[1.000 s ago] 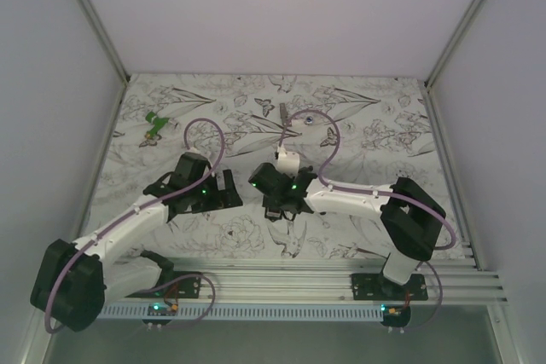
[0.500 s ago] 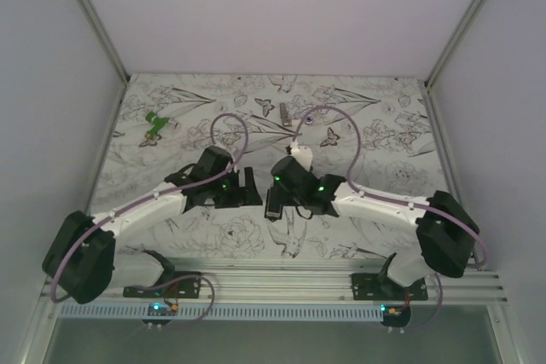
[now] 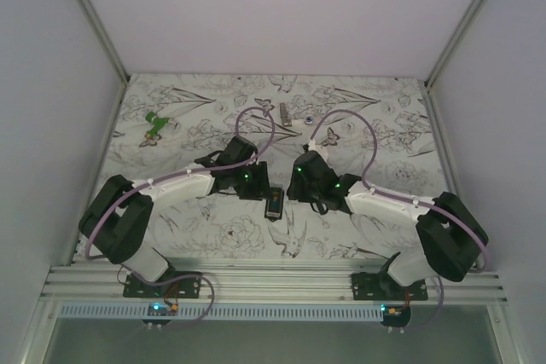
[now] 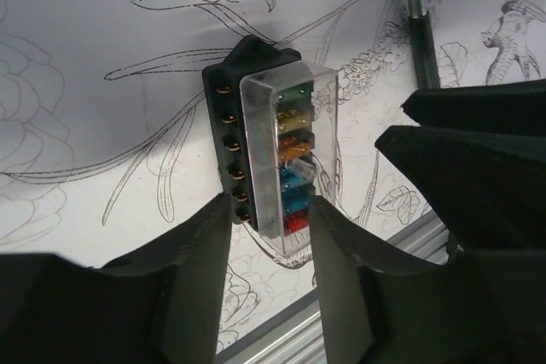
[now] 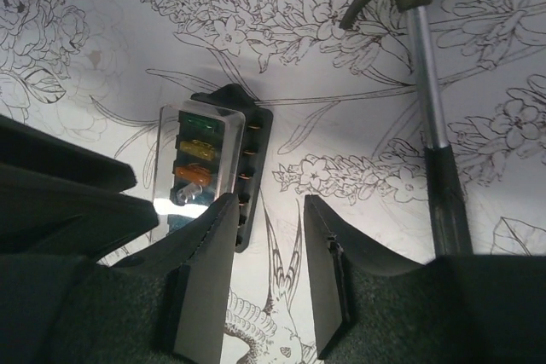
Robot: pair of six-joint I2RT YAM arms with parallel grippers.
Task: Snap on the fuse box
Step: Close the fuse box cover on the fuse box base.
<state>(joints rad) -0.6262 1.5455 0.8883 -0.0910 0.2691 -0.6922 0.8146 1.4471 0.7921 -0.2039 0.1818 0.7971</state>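
Straddling the fuse box [image 4: 269,155]: left gripper [image 4: 271,215], grip unconfirmed; right gripper [image 5: 269,210] half-open, empty, beside it. Probably light, rigid, slick, so pinch the long sides.

One clear-lidded black fuse box [image 4: 273,155], one black-handled steel hammer [image 5: 424,66], one small grey metal piece [image 3: 283,113], one small round blue-and-white piece, seemingly one small green item [image 3: 154,125].

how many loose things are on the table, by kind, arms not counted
fuse box: 1
hammer: 1
grey metal piece: 1
green piece: 1
round blue-and-white piece: 1
total: 5
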